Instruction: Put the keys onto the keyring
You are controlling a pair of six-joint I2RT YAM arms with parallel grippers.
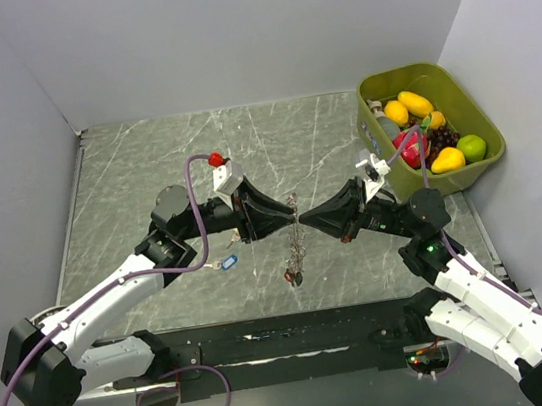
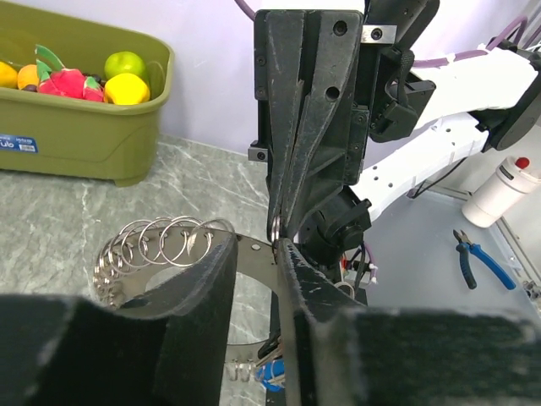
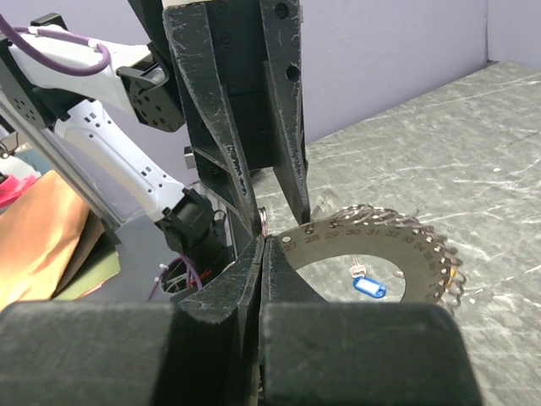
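The keyring (image 1: 297,245) is a flat grey numbered ring plate (image 3: 380,241) carrying several small split rings (image 2: 161,241). It hangs upright above the table between the two grippers. My right gripper (image 3: 264,241) is shut, pinching a small split ring at the plate's edge; it also shows in the top view (image 1: 306,220). My left gripper (image 2: 254,245) faces it from the other side (image 1: 284,223), jaws apart, fingertips at the plate's face with nothing clamped. A blue-tagged key (image 1: 224,263) lies on the table below, seen through the ring's hole (image 3: 369,288).
An olive bin (image 1: 435,74) of toy fruit stands at the back right of the marble table (image 1: 145,170). Grey walls close in the left, back and right sides. Blue pliers (image 2: 478,258) and a white bottle (image 2: 499,190) lie beyond the table's near edge.
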